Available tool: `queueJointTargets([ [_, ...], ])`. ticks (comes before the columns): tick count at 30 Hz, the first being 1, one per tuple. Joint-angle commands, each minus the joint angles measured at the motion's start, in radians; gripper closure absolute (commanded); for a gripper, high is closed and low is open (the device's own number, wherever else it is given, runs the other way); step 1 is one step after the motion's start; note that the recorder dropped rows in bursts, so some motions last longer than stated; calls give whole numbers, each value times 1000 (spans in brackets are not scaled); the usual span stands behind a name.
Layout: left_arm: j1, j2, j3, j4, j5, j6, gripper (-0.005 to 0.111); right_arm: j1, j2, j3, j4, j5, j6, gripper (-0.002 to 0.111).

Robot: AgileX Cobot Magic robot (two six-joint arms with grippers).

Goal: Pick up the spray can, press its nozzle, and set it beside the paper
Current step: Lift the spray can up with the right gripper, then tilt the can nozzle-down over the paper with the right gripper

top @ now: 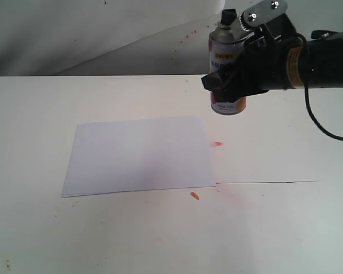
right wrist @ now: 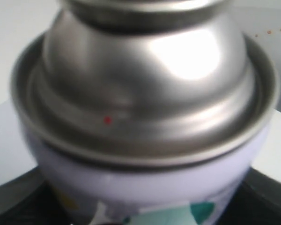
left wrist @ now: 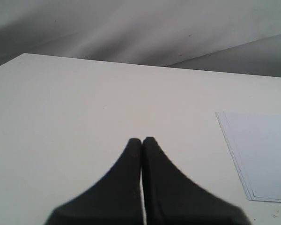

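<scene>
Beyond the paper's [top: 140, 154] far right corner, the right gripper [top: 226, 80] pinched the spray can [top: 223, 54] upright (axis vertical, nozzle [top: 227, 17] topmost); the left gripper [left wrist: 142, 143] was pressed together.

The right arm [top: 326, 57] is reaching in level from the right edge, well up in the air. The right pincer [top: 224, 80] is clamping the can [top: 223, 54] around its middle and holding it upright, off the surface. The left pincer [left wrist: 142, 143] is hovering high up, its two black fingers [left wrist: 126, 178] pressing together, gripping nothing.
</scene>
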Motion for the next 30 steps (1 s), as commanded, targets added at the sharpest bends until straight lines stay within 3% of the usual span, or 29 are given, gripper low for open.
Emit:
queueJointTargets([
  [1,-4,4,2,-3,-1,-6,107,2,20,31,299,28,-345,108],
  [4,-4,4,2,-3,-1,-6,107,2,44,64,459,76,-542,108],
  [15,-4,4,2,-3,-1,-6,107,36,53,50,783,250,-925,108],
  [30,-4,4,2,-3,-1,-6,107,190,57,21,959,519,-1496,108],
])
